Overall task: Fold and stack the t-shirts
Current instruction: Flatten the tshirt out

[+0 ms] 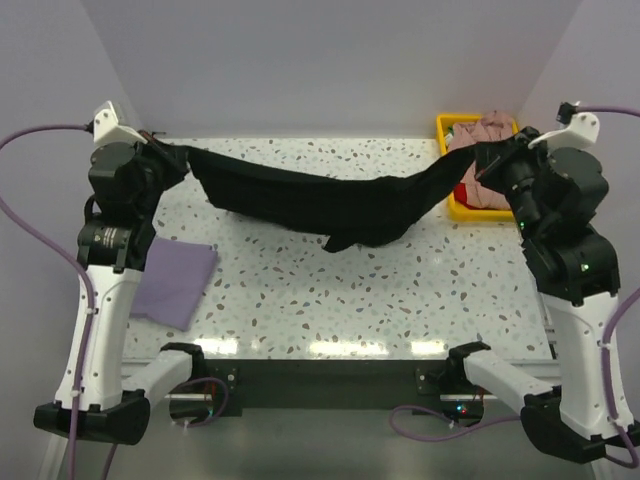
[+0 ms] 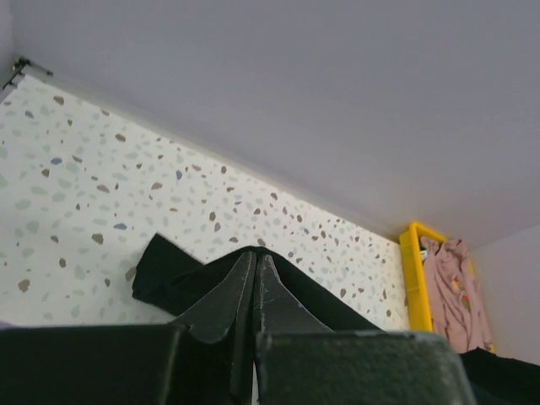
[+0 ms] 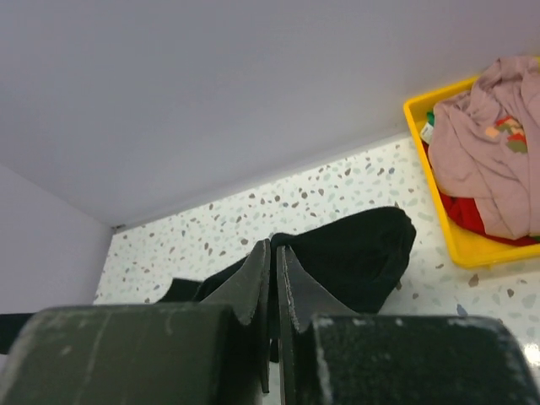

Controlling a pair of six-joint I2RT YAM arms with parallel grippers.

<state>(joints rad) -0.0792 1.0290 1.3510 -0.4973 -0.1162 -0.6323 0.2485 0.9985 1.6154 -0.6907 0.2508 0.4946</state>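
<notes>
In yellow bin (image 1: pixel 443 127), pink tee (image 1: pixel 487 131), half-hidden

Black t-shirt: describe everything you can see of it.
The black t-shirt is plain, soft dark cloth, unfolded and bunched into a long band. It is stretched above the back of the speckled table, one end pinched in the left gripper, the other in the right gripper by the yellow bin. Its middle sags, with a fold drooping lowest near the centre; whether that fold touches the table is unclear. No label shows.
</notes>
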